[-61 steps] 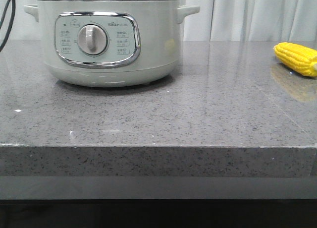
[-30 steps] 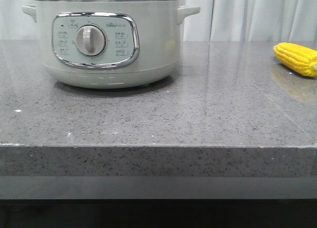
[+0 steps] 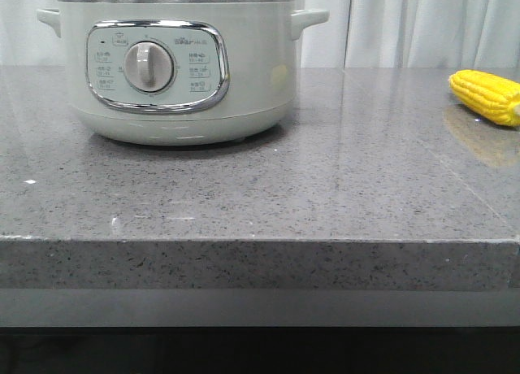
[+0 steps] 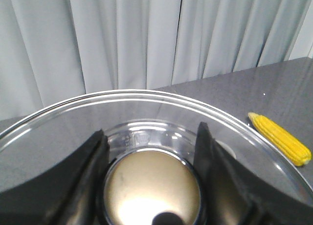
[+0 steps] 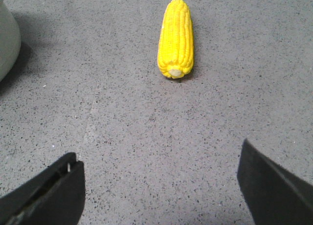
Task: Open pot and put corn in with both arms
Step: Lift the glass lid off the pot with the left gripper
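The pale mint-white pot [image 3: 244, 81] stands lidless at the counter's back left, steel rim bare. My left gripper [image 4: 150, 132] is shut on the round knob [image 4: 151, 186] of the glass lid [image 4: 73, 122] and holds the lid up, out of the front view. The yellow corn [image 3: 486, 96] lies at the counter's right edge; it also shows in the left wrist view [image 4: 281, 139]. My right gripper [image 5: 159, 154] is open and empty above the counter, with the corn [image 5: 176, 36] lying ahead of it, untouched. Neither gripper shows in the front view.
The grey speckled countertop [image 3: 325, 187] has its front edge close to the camera. White curtains [image 3: 422, 24] hang behind it. The pot's side [image 5: 7, 39] shows at the edge of the right wrist view.
The lid's rim, seen on the pot a second ago, has gone up out of the front view. The pot stayed in place. A dark cable at the left edge is gone.
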Robot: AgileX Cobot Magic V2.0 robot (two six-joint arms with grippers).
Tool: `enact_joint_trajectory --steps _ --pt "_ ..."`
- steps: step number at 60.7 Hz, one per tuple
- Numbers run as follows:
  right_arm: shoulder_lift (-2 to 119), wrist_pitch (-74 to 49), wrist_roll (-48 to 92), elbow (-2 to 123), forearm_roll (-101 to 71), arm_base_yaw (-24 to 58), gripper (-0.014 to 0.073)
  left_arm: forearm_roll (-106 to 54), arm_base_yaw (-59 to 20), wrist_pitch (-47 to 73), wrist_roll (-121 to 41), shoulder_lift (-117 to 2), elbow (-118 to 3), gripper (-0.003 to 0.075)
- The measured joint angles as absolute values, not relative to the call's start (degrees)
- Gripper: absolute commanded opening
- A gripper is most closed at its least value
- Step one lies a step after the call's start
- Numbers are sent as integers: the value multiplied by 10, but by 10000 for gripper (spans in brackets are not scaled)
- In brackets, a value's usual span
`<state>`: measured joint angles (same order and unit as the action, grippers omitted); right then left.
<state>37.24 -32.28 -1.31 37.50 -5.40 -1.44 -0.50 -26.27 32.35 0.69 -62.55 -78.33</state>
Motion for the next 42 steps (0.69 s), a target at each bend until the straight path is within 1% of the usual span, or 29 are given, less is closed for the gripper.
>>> enact_joint_trajectory --steps 25,32,42 --pt "372 -322 -13 375 -54 -14 643 -6 -263 362 7 -381 -549 195" --pt "376 -322 -13 379 -54 -14 643 -6 -263 363 7 -332 -511 195" --pt "426 -345 -13 430 -54 -18 643 -8 -263 365 7 -303 -494 195"
